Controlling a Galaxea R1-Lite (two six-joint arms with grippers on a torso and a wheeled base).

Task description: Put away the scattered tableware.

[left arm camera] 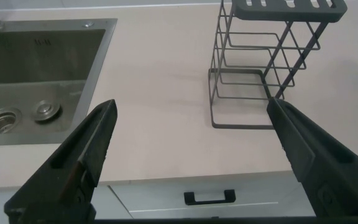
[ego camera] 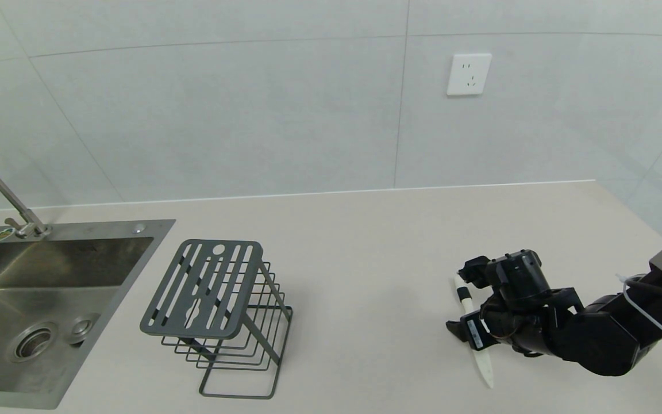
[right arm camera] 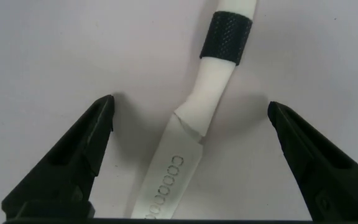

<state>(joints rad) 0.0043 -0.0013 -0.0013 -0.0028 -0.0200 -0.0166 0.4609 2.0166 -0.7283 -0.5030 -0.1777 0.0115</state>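
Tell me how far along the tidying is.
Done: nothing yet; the rack holds nothing. In hand: the right end effector is open astride the knife on the counter, not yet gripping. Remaining: grip the knife and, probably, slot it into the rack.

we see a white knife point(ego camera: 482, 361) point(right arm camera: 197, 124) lying flat on the pale counter point(ego camera: 365, 259), its handle, ringed by a black textured band, pointing toward the wall and its blade tip toward the near edge. well apart from it on the left stands a dark grey wire rack point(ego camera: 210, 287) point(left arm camera: 291, 14), upright, with a slotted top plate, near the sink point(ego camera: 135, 270).
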